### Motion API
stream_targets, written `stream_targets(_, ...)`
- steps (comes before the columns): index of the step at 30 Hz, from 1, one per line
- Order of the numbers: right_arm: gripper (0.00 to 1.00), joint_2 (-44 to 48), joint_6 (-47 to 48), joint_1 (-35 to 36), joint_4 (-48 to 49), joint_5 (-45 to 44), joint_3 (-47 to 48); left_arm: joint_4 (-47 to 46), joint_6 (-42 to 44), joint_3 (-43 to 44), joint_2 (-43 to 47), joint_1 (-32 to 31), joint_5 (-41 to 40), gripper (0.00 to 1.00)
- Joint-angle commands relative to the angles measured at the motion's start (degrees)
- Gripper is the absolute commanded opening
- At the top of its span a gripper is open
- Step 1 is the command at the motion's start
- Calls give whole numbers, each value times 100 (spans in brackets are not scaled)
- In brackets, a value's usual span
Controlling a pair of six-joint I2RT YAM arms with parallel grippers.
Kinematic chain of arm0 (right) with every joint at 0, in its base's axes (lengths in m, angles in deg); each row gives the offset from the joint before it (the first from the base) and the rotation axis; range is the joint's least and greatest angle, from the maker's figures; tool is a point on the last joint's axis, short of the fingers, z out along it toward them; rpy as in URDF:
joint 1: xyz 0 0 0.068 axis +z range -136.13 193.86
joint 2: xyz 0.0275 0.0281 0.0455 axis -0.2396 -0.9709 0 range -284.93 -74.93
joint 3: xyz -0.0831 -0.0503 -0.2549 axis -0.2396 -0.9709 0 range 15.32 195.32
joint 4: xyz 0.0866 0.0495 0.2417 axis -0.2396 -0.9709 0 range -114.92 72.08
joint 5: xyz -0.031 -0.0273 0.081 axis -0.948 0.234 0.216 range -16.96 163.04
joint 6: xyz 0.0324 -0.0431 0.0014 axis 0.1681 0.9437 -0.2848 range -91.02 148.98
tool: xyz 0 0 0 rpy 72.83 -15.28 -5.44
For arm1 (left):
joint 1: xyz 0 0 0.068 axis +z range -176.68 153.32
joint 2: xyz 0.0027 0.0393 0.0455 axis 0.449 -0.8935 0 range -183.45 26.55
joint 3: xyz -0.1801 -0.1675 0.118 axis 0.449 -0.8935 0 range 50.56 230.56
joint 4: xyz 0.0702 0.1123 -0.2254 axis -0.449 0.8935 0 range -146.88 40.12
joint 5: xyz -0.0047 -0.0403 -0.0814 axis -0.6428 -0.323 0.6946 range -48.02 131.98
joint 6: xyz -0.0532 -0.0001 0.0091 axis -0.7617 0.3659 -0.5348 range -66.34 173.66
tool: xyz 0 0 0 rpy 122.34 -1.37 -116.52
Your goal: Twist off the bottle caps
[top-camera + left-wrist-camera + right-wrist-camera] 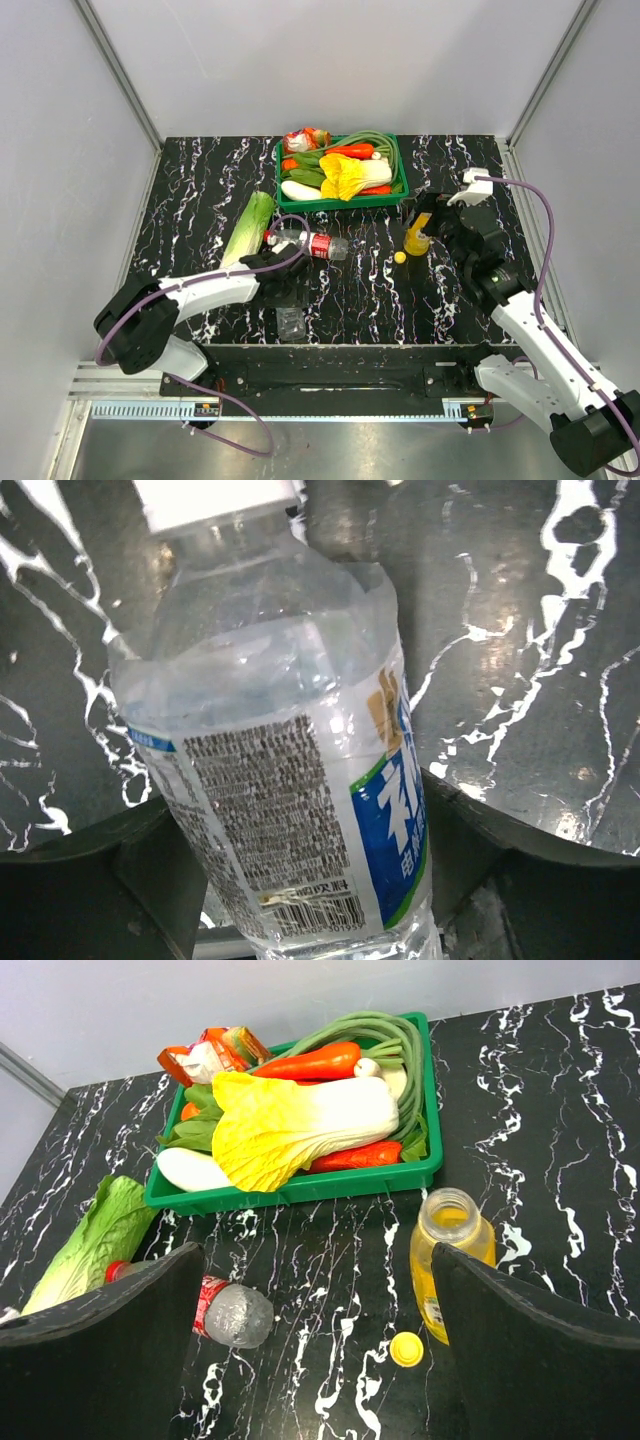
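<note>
So the left gripper (300, 820) is squeezing the clear bottle (270, 680) around its label, with the white cap (215, 500) pointing straight away from the wrist. The right gripper (315, 1290) is hanging wide open, well off to the right, over by the yellow bottle (452, 1250).

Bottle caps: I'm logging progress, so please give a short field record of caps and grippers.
yellow cap: off, on the table beside the upright yellow bottle
red cap: on the red-label bottle, which lies on its side
white cap: on the clear bottle
left gripper: closed on the clear bottle
right gripper: open, holding nothing
</note>
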Motion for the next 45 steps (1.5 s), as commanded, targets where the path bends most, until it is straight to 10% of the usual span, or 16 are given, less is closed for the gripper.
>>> stream_targets(1,100,15,18,-16,-119,301,433,-680,556,16,110,-35,285,70)
stream_targets(17,100,-170,-588,-16,-173,2426,917,-1321,2551,411,2474,-131,1847,62)
stream_targets(30,99,-899,-2477,-16,2305,5327,592,-2139,3017,894,2959,-316,3335,56)
stream_targets(45,71,-1532,-3146,168,3660,6673,451,-2192,3097,1141,2730,-536,3239,55)
